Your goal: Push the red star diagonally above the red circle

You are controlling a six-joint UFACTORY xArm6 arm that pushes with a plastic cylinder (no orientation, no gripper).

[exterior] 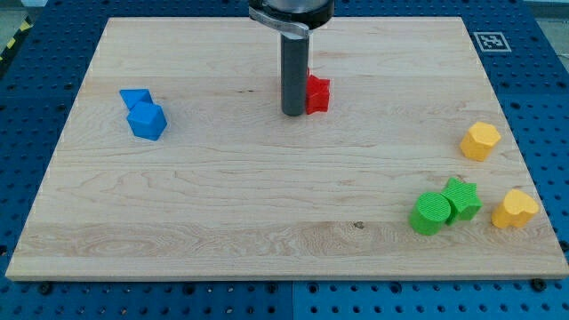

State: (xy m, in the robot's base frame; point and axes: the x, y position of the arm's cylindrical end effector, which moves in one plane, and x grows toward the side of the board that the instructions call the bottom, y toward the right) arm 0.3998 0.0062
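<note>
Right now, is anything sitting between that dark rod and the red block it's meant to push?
Nothing visible does. My tip stands right against the view's left side of the red block, with no other block between them. The blue blocks lie far off to the view's left. No red circle shows anywhere in this view.

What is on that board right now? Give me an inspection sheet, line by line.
Surface: wooden board, flat.
Job's things: red block, partly hidden by the rod, shape unclear; no red circle seen.
Clutter: two blue blocks touching at the view's left; green cylinder against a second green block; two yellow blocks, apart, at the view's right.
Tool: dark rod, my tip at the red block's left side.
Cables: nothing seen.
Surroundings: blue perforated bench.
</note>
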